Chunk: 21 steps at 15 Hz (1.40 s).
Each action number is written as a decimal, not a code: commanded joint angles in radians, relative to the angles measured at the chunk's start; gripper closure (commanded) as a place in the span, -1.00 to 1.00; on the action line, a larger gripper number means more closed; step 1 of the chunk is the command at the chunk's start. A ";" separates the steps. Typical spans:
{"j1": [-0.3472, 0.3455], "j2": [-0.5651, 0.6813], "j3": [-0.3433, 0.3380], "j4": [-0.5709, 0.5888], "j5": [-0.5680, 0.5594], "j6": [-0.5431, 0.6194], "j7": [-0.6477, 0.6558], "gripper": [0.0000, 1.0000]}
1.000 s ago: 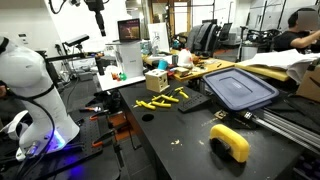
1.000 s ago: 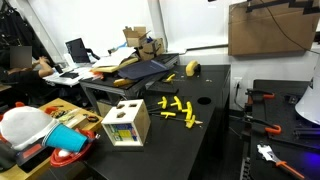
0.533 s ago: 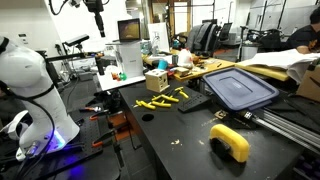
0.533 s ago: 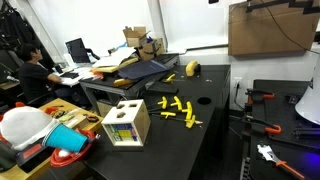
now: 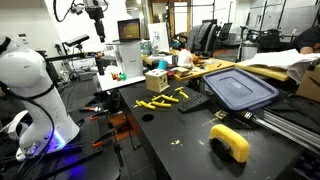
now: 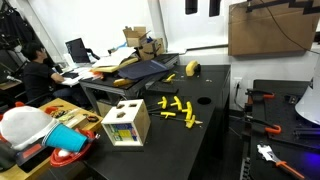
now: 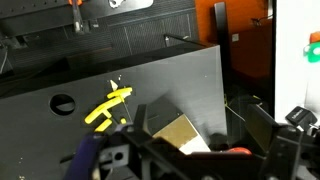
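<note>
Overhead, the hand [image 6: 201, 7] hangs released, jaws wide, gripping nothing, well above the desk [image 6: 218, 135]. Below it in the wrist view sit the box [image 7: 185, 132] and, near it, the yellow pieces [image 7: 108, 105]. A descent from this height could, I judge, land off-centre. The pieces look like thin, smooth, angular plastic and might skid on the matte black top. The pale wooden cube, with cut-outs in its faces, could be knocked or tipped.

Even, bright indoor light falls across the black tabletop [image 7: 170, 75] beyond the fingers [image 7: 262, 130], themselves dark and blurred
</note>
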 commanded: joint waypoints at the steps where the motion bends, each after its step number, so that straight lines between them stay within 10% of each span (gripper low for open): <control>1: -0.028 0.076 0.033 0.006 -0.001 0.079 0.074 -1.00; 21: -0.016 0.398 0.024 0.131 -0.143 0.264 0.462 -1.00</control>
